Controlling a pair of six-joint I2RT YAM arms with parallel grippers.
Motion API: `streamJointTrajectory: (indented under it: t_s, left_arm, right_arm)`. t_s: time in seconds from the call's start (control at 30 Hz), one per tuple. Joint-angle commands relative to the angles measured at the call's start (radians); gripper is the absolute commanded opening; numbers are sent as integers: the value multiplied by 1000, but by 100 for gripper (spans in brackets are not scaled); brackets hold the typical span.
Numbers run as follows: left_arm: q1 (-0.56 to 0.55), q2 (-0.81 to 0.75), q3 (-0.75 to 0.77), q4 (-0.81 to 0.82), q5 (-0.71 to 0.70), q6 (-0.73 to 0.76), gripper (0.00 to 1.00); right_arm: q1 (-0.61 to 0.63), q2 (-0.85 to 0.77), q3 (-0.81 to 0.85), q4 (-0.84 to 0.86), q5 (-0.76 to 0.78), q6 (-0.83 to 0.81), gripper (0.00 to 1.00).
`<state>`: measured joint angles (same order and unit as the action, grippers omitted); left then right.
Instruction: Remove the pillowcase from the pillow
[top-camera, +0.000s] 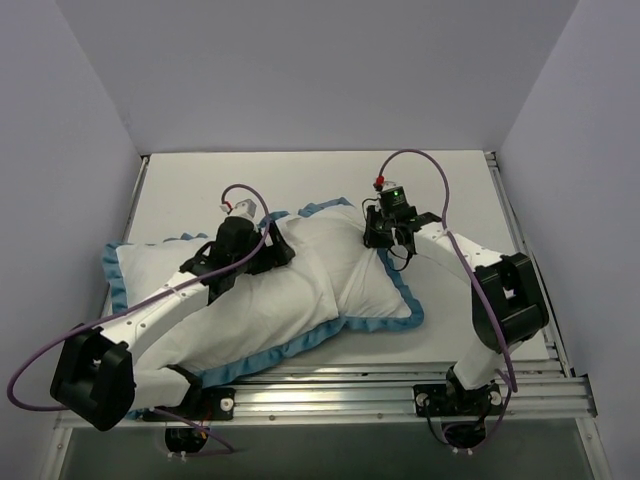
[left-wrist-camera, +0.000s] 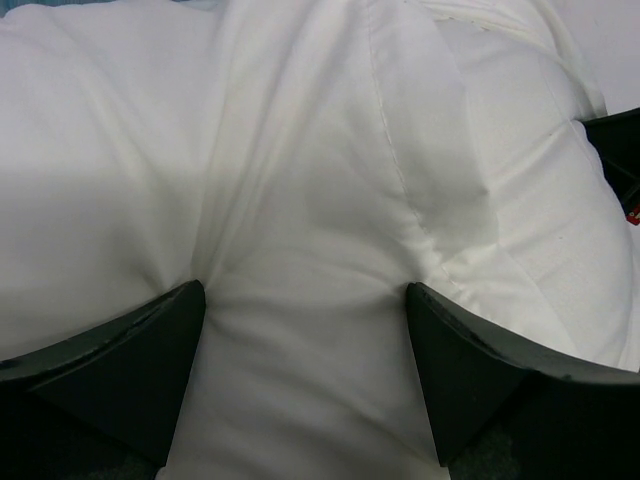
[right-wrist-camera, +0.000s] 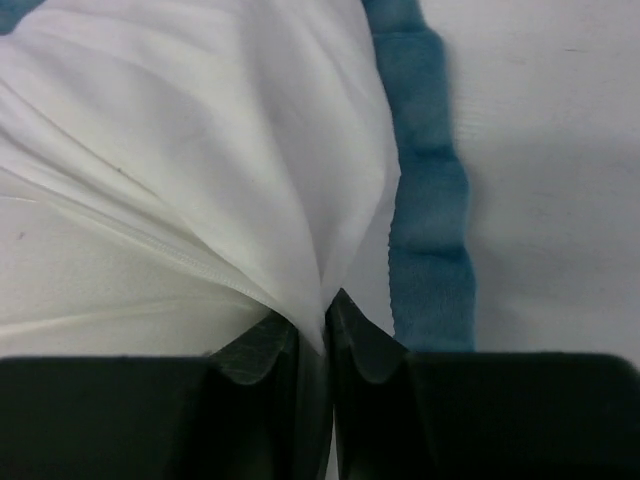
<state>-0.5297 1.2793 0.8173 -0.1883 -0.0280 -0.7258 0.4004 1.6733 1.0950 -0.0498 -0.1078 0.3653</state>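
The pillowcase (top-camera: 330, 285) lies white side up across the table, its teal ruffled edge (top-camera: 403, 290) round the rim. The pillow fills it and I cannot tell pillow from cover in the white bulk. My left gripper (top-camera: 268, 250) is open and presses down on the plump white fabric (left-wrist-camera: 300, 180) near the top middle, its fingers (left-wrist-camera: 140, 350) spread wide with cloth bulging between them. My right gripper (top-camera: 380, 238) is shut on a pinched fold of the white pillowcase fabric (right-wrist-camera: 230, 130), beside the teal frill (right-wrist-camera: 430, 220) at the right edge.
The bare white table (top-camera: 300, 180) stretches behind the pillow, with white walls on three sides. A metal rail (top-camera: 330, 395) runs along the front edge by the arm bases, and another rail (top-camera: 515, 215) along the right side. Purple cables loop off both arms.
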Motion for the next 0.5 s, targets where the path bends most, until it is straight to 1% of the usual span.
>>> streamJointTrajectory:
  t_s: [0.0, 0.03, 0.07, 0.1, 0.13, 0.17, 0.27, 0.3, 0.37, 0.4, 0.43, 0.47]
  left_arm:
    - [-21, -32, -41, -246, 28, 63, 91]
    - [-27, -47, -12, -231, 66, 106, 91]
    - [-35, -63, 9, -226, 75, 106, 91]
    - [-50, -87, 34, -223, 83, 156, 91]
    - [-56, -96, 63, -224, 89, 181, 92]
    - [-62, -103, 128, -230, 97, 233, 92]
    - [-92, -103, 235, -240, 96, 299, 94]
    - [-93, -86, 311, -243, 99, 327, 94]
    - [-98, -57, 393, -273, 97, 336, 94]
    - [-99, -13, 437, -287, 91, 345, 94]
    - [-101, 15, 526, -307, 89, 351, 94]
    - [-108, 44, 572, -344, 86, 355, 94]
  right_arm:
    - [-28, -35, -40, 89, -139, -12, 9]
    - [-28, -52, -49, 106, -209, -19, 4]
    - [-28, -52, -50, 123, -240, -22, 2]
    - [-25, -76, -53, 155, -272, -25, 0]
    - [-25, -89, -58, 172, -302, -25, 0]
    - [-23, -115, -61, 188, -358, -25, 0]
    - [-21, -159, -70, 255, -430, -14, 0]
    - [-17, -191, -75, 287, -466, -11, 0]
    - [-14, -221, -78, 310, -483, -8, 0]
    - [-12, -242, -80, 324, -490, -8, 0]
    - [-11, -251, -78, 329, -503, -9, 0]
    - [-9, -257, -78, 334, -510, -9, 0]
